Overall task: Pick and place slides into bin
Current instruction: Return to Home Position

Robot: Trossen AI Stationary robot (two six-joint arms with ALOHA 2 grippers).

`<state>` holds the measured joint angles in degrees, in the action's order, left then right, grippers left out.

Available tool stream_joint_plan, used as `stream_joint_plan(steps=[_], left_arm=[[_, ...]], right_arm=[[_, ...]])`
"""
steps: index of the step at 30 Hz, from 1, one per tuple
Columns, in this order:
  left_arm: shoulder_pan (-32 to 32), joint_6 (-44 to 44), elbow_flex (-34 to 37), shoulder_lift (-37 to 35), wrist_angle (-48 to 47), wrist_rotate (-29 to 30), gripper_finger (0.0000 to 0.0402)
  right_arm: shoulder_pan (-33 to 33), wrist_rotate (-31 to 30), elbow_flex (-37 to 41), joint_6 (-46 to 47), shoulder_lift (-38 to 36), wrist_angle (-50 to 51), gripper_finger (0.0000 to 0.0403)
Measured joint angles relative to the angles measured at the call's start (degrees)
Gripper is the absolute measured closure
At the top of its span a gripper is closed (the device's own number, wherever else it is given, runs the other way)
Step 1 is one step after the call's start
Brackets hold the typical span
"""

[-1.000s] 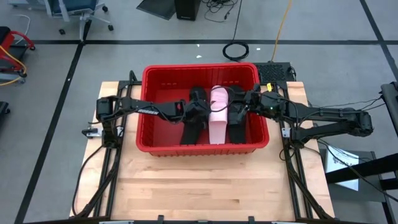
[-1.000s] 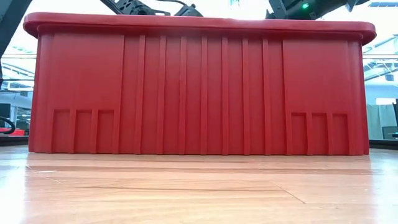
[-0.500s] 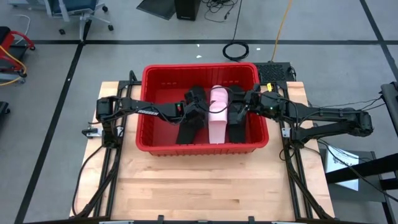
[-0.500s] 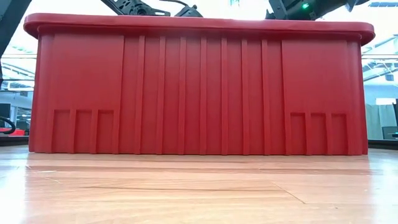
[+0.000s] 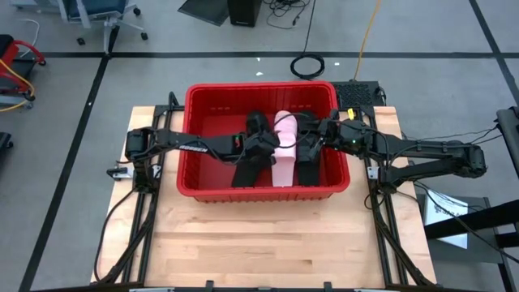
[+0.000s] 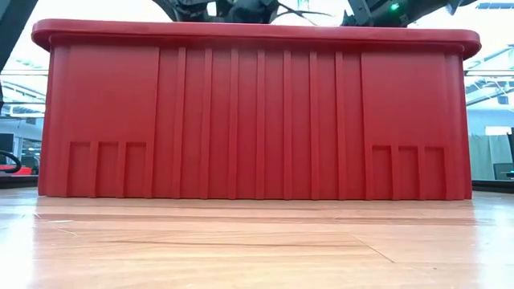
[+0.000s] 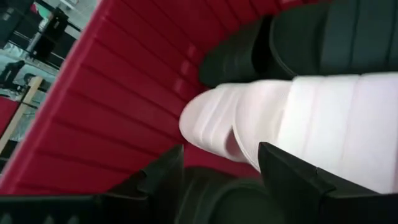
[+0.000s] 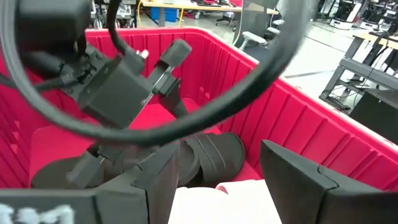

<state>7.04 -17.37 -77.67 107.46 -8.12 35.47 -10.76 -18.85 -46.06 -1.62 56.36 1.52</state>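
Left gripper (image 5: 270, 144) hung inside the bin (image 5: 259, 88) in the high view, with the pink slide (image 5: 284, 162) just beside it at 5 o'clock and a black slide (image 5: 246, 169) at 7 o'clock. The right gripper (image 5: 315, 139) hung over the bin's right half. From it the pink slide lay at 8 o'clock and a second black slide (image 5: 308, 166) at 6 o'clock.

In the low view the bin's near wall (image 6: 257, 120) stood on the wooden surface (image 6: 257, 249) and hid the slides.

In the left wrist view the left gripper (image 7: 217, 180) had its fingers spread with nothing between them. The pink slide (image 7: 298, 118) lay close ahead against the bin's ribbed wall (image 7: 112, 93).

In the right wrist view the right gripper (image 8: 217, 186) was likewise spread and empty. The pink slide (image 8: 217, 200) lay just past its fingers.
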Motion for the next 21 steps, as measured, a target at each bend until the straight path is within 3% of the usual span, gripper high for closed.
stream_joint_plan(steps=[9,18,21], left_arm=[[1.7,-1.8,-2.8,-2.6,-2.9,0.8,0.0188],[2.1,2.2,-2.8,-12.0,-12.4,0.3,0.0188],[1.3,4.0,-2.8,-15.7,-15.1,-2.9,0.0188]], right_arm=[[0.0,-0.2,0.0,-0.8,-1.0,-0.4,0.0193],[1.5,-0.1,0.0,-0.6,-5.1,-0.6,0.0193],[2.7,-0.1,0.0,-0.3,-6.1,-2.0,0.0193]])
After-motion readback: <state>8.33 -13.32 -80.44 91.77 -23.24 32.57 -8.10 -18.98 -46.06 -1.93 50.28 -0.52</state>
